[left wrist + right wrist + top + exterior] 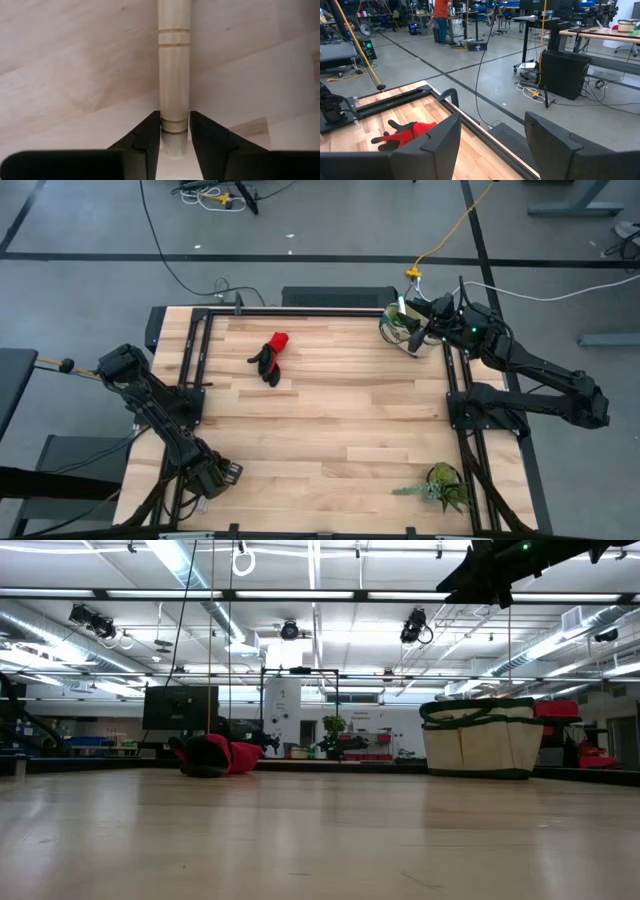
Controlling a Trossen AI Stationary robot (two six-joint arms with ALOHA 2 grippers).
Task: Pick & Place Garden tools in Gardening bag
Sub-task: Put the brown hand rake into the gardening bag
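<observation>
Wooden and pale, the tool handle [174, 75] lies flat on the table [330, 420] with the left gripper [174, 137] set astride its near end, 1 dark finger [145, 145] on each side and both pressing in against the wood. That straddle looks deliberate: fingers set across a round handle can clamp it squarely, and I judge the grasp is just forming, with no lift yet. Which tool this is cannot be told, since its head is out of sight. In the high view the left gripper [212, 475] sits low at the table's near left corner.

Red-and-black gloves [270, 358] lie in a heap toward the far side, left of centre, well apart from both arms and not yet bagged. The gardening bag [405, 328] stands upright at the far right corner, mouth up, ready to take a drop from above. The right gripper [430, 315] hangs just over it, its 2 fingers [440, 145] spread wide with nothing between them, probably waiting. A leafy plant [444, 485] rests near the right front corner, clear of the work.
</observation>
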